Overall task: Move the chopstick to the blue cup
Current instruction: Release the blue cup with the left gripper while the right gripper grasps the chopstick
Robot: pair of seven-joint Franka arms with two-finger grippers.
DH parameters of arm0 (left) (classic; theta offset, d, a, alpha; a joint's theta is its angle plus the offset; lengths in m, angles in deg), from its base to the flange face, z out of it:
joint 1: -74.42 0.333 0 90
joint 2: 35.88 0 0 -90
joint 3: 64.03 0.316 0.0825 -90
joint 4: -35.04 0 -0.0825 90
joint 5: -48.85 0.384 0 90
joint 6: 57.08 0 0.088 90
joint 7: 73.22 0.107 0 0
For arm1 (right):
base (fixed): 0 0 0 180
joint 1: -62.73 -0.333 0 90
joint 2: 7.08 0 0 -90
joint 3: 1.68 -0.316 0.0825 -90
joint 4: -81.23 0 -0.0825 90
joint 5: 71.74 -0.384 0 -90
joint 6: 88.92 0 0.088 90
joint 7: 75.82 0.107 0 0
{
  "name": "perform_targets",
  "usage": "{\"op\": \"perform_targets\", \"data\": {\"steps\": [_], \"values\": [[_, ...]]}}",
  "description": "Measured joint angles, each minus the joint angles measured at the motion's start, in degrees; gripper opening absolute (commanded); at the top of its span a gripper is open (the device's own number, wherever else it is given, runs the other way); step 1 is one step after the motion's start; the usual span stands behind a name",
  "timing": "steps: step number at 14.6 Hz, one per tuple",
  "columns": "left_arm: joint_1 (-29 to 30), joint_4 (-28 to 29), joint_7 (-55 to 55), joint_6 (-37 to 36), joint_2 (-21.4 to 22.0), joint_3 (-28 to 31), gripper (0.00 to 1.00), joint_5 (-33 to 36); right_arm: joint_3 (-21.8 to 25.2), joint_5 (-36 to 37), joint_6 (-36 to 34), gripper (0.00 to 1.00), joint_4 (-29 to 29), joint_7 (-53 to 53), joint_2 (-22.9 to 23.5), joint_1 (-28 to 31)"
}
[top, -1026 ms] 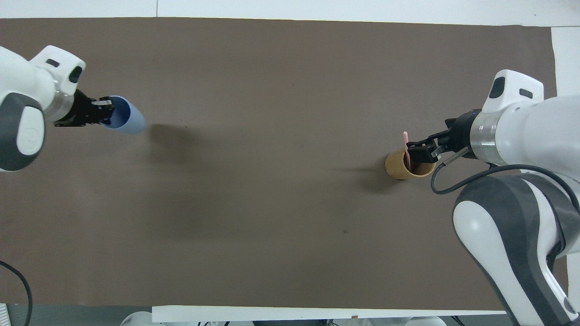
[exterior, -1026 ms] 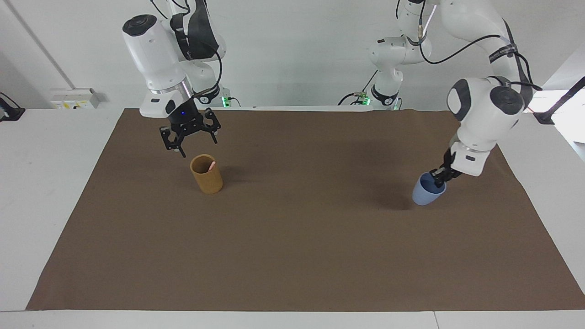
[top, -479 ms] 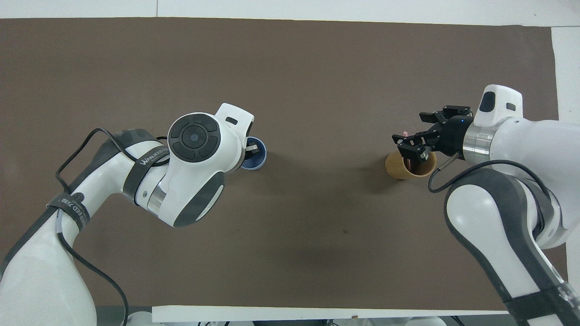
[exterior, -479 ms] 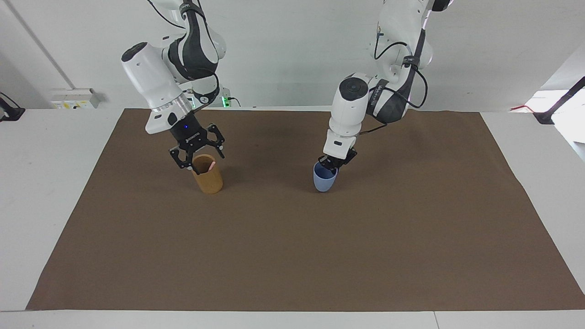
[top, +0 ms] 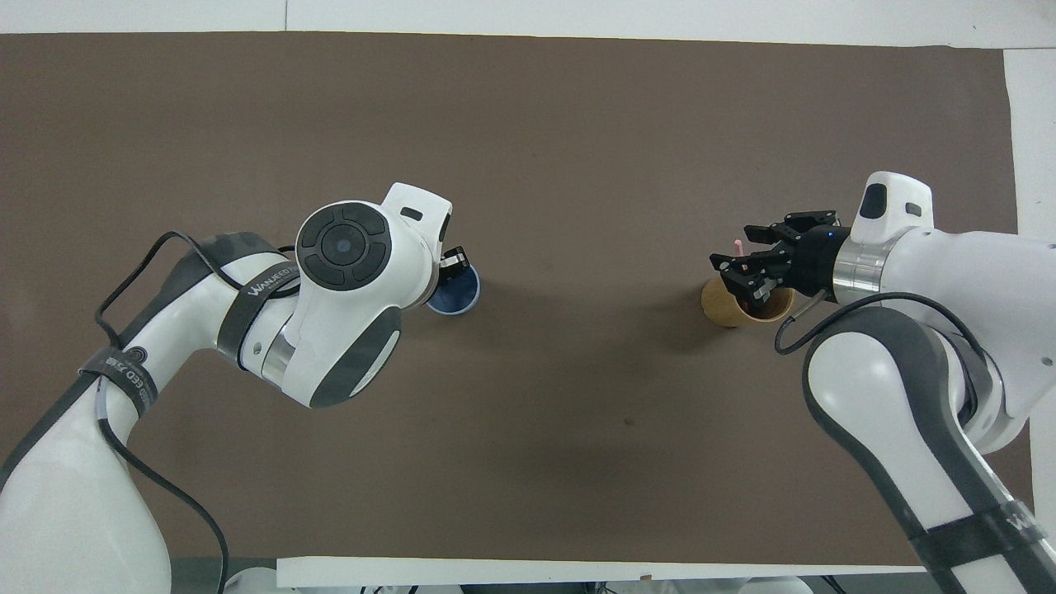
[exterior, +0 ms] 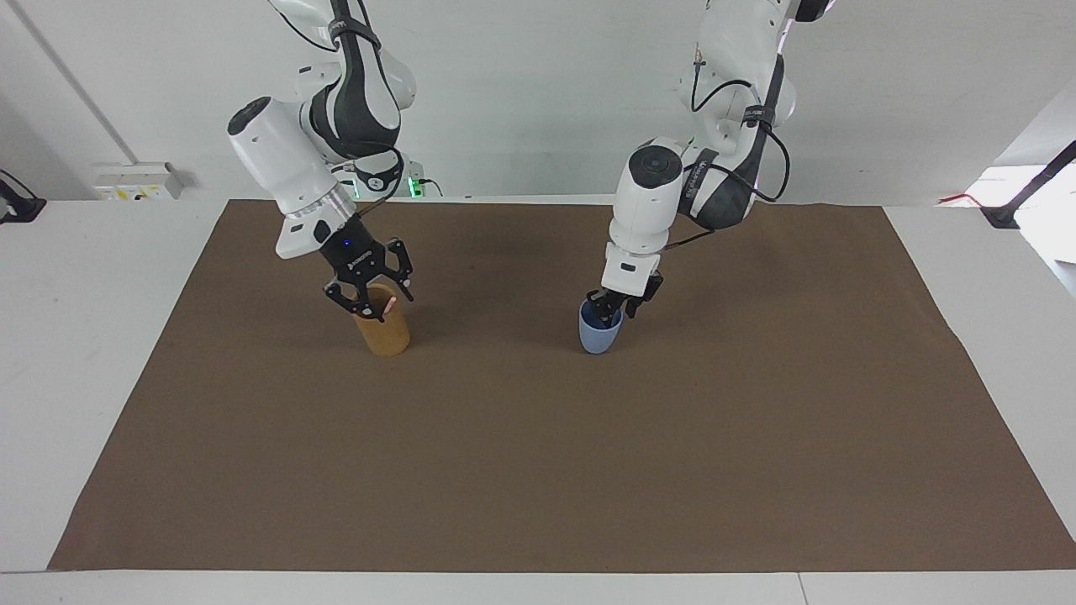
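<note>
The chopstick (exterior: 387, 309) (top: 737, 246) is a thin pale pink stick leaning in the tan cup (exterior: 384, 332) (top: 719, 304), with only its tip showing. My right gripper (exterior: 370, 304) (top: 749, 279) is tilted down at that cup's mouth, open, its fingers on either side of the stick's tip. The blue cup (exterior: 598, 334) (top: 462, 295) stands upright near the middle of the mat. My left gripper (exterior: 614, 307) (top: 452, 269) is at its rim, open, with one finger inside the cup and one outside.
A brown mat (exterior: 538, 462) covers most of the white table (exterior: 101, 336). The two cups stand side by side, a fair gap between them, in the half of the mat nearer the robots. Nothing else lies on the mat.
My left arm swung the blue cup from its own end of the table to the middle, and its jaws have parted. My right gripper dropped to the tan cup's mouth and narrowed around the chopstick.
</note>
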Motion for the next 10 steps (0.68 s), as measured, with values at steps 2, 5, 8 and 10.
{"op": "perform_targets", "data": {"steps": [2, 5, 8, 10], "values": [[0.16, -2.49, -0.38, -5.3, 2.04, 0.24, 1.0, -1.74, 0.09, -0.01, -2.24, 0.29, 0.0, 0.0, -0.17, 0.7], [6.08, -6.59, 1.36, -16.4, 4.68, 1.18, 1.0, 0.2, 0.19, -0.02, -4.02, 0.02, 0.01, 0.0, -0.36, 1.9], [20.29, -11.24, 17.23, -22.24, 5.04, 1.98, 1.0, 1.23, 0.29, -0.01, -4.13, 0.0, 0.74, -0.05, -0.47, 2.08], [29.73, -15.1, 30.12, -25.62, 5.08, 2.37, 1.0, 1.16, 0.28, 0.24, -5.42, 0.0, 2.48, 0.04, -0.49, 2.01]]}}
